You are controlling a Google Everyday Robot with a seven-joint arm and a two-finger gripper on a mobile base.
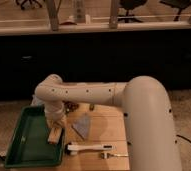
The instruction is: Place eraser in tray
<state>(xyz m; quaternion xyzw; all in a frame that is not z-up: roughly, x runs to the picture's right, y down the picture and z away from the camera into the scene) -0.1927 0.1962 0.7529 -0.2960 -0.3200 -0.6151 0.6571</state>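
Glossy green plastic tray (pixel 20 149) on a matt wooden worktop (pixel 109 131).
Smooth pale claw (pixel 57 123), at the tray's three o'clock, pinches a matt tan eraser block (pixel 54 135).

Single arm (pixel 149 125): thick white upper link fills frame from 5 o'clock, rises to rounded bend at 3 o'clock. From bend, level forearm (pixel 91 94) runs toward 9 o'clock. At far end, rounded wrist (pixel 50 91) curls over, turns down toward 6 o'clock. Below wrist, gripper (pixel 57 123) hangs at 8 o'clock from frame centre, pointing down, fingers closed on eraser (pixel 54 135).
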